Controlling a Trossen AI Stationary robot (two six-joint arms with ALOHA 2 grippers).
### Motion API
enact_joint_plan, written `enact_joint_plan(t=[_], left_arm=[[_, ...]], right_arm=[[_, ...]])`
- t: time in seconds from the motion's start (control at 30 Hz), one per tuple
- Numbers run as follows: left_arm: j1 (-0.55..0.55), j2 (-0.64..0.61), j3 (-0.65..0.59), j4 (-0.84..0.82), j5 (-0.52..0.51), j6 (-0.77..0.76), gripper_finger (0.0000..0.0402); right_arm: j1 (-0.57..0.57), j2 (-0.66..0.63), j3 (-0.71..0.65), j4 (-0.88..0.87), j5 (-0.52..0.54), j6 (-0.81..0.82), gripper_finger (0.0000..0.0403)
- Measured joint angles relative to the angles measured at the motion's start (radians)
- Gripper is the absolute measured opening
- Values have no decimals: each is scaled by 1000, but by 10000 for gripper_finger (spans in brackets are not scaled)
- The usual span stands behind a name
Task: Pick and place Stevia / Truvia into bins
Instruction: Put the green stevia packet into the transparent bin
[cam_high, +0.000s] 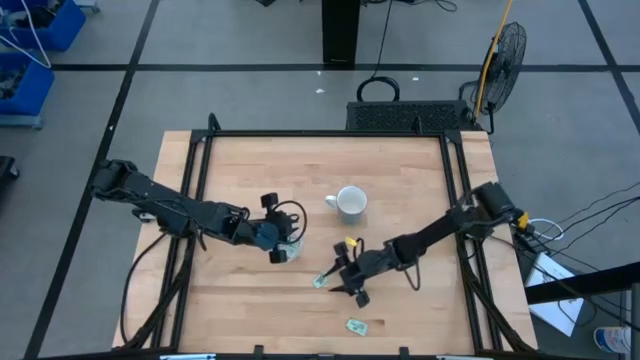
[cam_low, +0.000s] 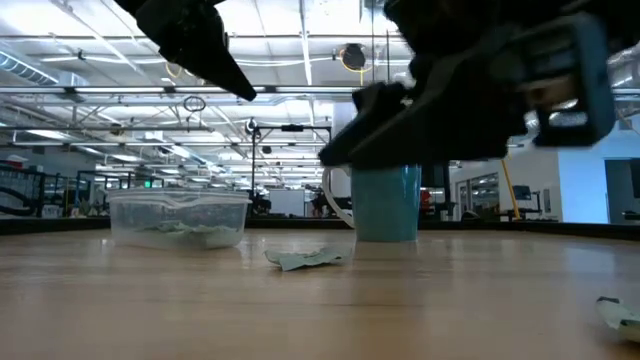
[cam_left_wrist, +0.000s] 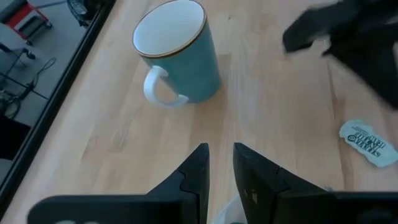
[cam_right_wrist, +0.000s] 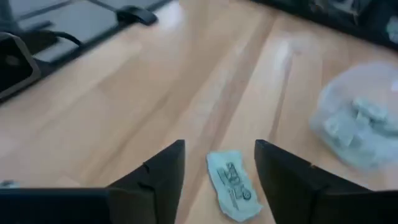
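Two Stevia packets lie loose on the wooden surface (cam_high: 400, 180): one (cam_high: 320, 281) just beside the right claw (cam_high: 345, 283), whose fingers are spread apart above and still short of that packet (cam_right_wrist: 231, 185), and a second (cam_high: 357, 326) nearer the front edge. One clear plastic bin (cam_low: 180, 219) holds several more packets, too heaped to count, under the left claw (cam_high: 282, 250), fingers nearly together and empty. One teal mug (cam_left_wrist: 177, 53) stands behind.

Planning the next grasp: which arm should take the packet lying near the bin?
Right. Its pincer is open, with that packet below and ahead of its fingers. The left pincer sits over the bin, nearly shut.
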Motion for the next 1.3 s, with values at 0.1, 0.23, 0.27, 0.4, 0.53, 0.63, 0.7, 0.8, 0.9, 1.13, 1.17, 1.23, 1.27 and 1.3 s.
enact_joint_plan(t=[0.1, 0.23, 0.27, 0.4, 0.53, 0.63, 0.7, 0.8, 0.9, 1.13, 1.17, 1.23, 1.27, 1.3], left_arm=[[0, 0, 0, -1, 4, -10, 79], [0, 0, 0, -2, 11, -17, 79], [-1, 0, 0, -2, 11, -23, 79], [-2, 0, 0, -2, 27, -29, 79], [-2, 0, 0, -2, 39, -30, 79], [-2, 0, 0, -2, 39, -28, 79], [-2, 0, 0, -2, 38, -28, 79], [-2, 0, 0, -2, 39, -26, 79], [-2, 0, 0, -2, 38, -26, 79], [-2, 0, 0, -3, 38, -19, 79], [-2, 0, 0, -4, 38, -18, 79], [-2, 0, 0, -6, 38, -18, 79], [-2, 0, 0, -8, 38, -17, 79], [-2, 0, 0, -8, 38, -16, 79]], right_arm=[[-19, 57, 0, 73, 1, 51, 205], [-50, 84, 0, 86, 6, 115, 205], [-58, 87, 0, 88, 7, 138, 202], [-75, 89, 0, 56, 6, 197, 192], [-72, 90, 0, -40, 64, 173, 182], [-72, 90, 0, -45, 81, 189, 176], [-72, 90, 0, -48, 81, 197, 173], [-72, 106, 0, -29, 79, 204, 169], [-73, 145, 0, 19, 42, 245, 166], [-79, 202, 1, 110, 29, 259, 161], [-80, 202, 1, 103, 29, 254, 157], [-83, 200, 1, 98, 27, 228, 141], [-83, 198, 1, 95, 26, 212, 131], [-83, 198, 1, 99, 23, 194, 119]])
